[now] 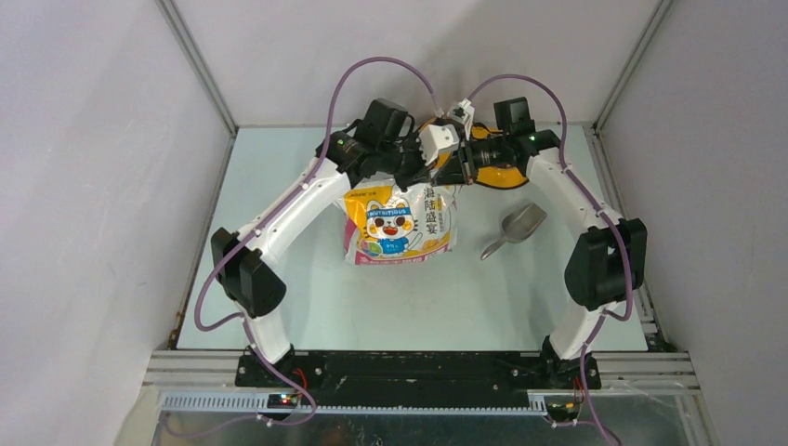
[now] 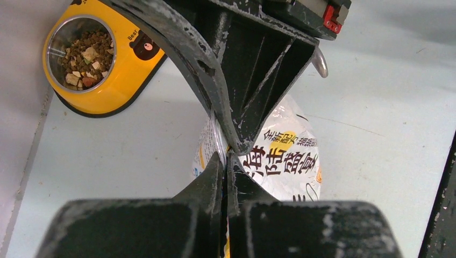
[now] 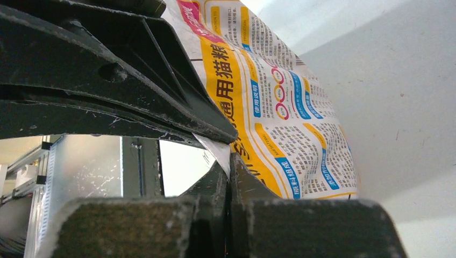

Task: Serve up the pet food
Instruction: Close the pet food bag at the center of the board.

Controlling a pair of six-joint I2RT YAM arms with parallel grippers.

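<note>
The glossy cat-print pet food bag point(image 1: 400, 223) hangs upright over the middle of the table, held by its top edge. My left gripper point(image 1: 415, 178) is shut on that edge; in the left wrist view point(image 2: 226, 154) the film is pinched between the closed fingers, with the bag point(image 2: 285, 161) below. My right gripper point(image 1: 457, 177) is shut on the same edge beside it, and the right wrist view point(image 3: 230, 158) shows the bag's printed back point(image 3: 279, 107). Brown and tan kibble point(image 2: 83, 54) lies in one steel bowl of the yellow feeder point(image 2: 121, 80).
The yellow feeder point(image 1: 506, 175) sits at the table's back, partly hidden behind both wrists. The grey metal scoop point(image 1: 516, 228) lies on the table right of the bag. Grey walls close in the left, right and back edges.
</note>
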